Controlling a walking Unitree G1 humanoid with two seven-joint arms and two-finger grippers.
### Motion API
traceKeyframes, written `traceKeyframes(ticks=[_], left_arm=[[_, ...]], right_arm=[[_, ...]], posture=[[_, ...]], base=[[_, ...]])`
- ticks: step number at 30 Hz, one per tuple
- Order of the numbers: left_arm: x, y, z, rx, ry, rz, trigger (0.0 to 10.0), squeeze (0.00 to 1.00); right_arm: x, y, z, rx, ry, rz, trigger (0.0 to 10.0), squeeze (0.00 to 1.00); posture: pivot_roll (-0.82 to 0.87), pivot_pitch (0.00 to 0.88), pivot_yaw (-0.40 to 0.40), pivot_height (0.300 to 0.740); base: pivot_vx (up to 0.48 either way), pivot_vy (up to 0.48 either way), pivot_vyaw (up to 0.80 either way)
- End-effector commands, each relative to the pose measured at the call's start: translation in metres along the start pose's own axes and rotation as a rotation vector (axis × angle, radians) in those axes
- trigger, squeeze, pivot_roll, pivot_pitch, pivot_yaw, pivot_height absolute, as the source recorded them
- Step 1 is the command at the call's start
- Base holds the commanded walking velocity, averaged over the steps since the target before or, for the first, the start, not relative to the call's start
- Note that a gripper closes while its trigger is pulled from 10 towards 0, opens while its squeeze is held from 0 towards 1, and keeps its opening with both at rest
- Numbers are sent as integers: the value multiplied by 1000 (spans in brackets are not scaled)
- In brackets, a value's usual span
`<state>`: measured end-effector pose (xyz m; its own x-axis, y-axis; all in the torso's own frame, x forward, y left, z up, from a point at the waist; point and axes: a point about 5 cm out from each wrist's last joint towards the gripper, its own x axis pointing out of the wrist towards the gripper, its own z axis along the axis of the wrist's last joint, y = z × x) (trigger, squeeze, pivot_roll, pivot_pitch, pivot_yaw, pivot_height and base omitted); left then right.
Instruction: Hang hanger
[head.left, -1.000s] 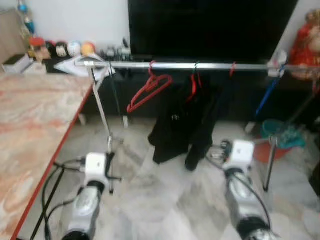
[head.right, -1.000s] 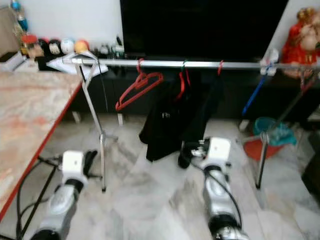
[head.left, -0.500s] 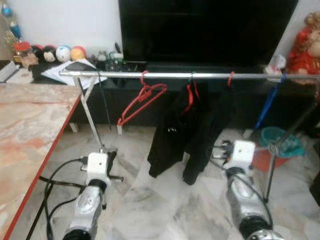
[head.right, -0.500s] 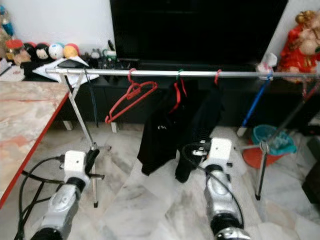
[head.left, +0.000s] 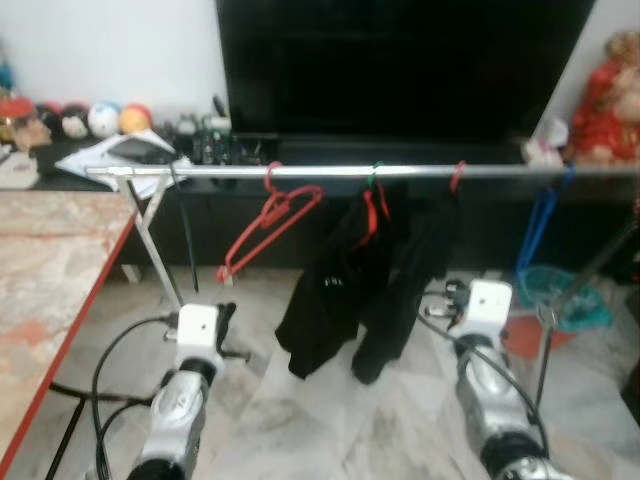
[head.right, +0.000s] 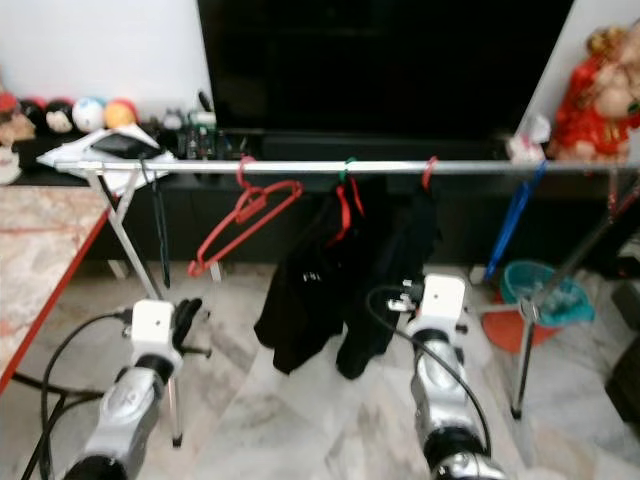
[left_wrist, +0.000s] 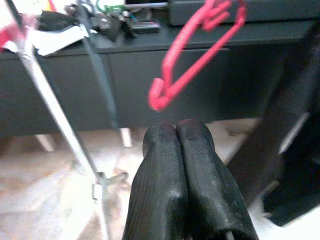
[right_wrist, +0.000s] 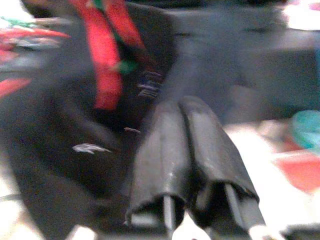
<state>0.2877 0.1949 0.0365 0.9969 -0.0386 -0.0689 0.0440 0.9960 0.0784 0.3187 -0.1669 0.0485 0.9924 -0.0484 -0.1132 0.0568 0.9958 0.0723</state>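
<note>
- My left gripper (left_wrist: 177, 131): fingers pressed together, nothing between them, held low over the marble floor (head.left: 330, 420) in front of the rail.
- My right gripper (right_wrist: 181, 112): fingers likewise closed flat on each other and holding nothing, just before the dark clothes.
- Table (head.left: 40, 270): marble top with a red edge, at my left.
- Red hanger (head.left: 268, 228): hooked on the metal rail (head.left: 300, 171), tilted with its long side sloping down to my left; above and beyond my left gripper, well apart from it.
- Black garment (head.left: 335, 285): hanging from the rail on another red hanger (head.left: 372, 210), right of the bare one and just ahead of my right gripper.
- Teal basin (head.left: 562, 295): on the floor at far right, behind the rail's leg; contents cannot be made out.
- Low black cabinet (head.left: 240, 215): behind the rail, carrying papers (head.left: 120, 152) and small round toys (head.left: 105, 118).
- Television (head.left: 400, 60): dark, on the cabinet.
</note>
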Motion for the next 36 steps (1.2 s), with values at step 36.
traceKeyframes(ticks=[36], left_arm=[[-1,-11,-5,-13,23,-22,10000,0]], right_arm=[[-3,-17,-4,-23,25,-57,10000,0]], posture=[[-1,0,-35,740]], base=[[190,0,0]])
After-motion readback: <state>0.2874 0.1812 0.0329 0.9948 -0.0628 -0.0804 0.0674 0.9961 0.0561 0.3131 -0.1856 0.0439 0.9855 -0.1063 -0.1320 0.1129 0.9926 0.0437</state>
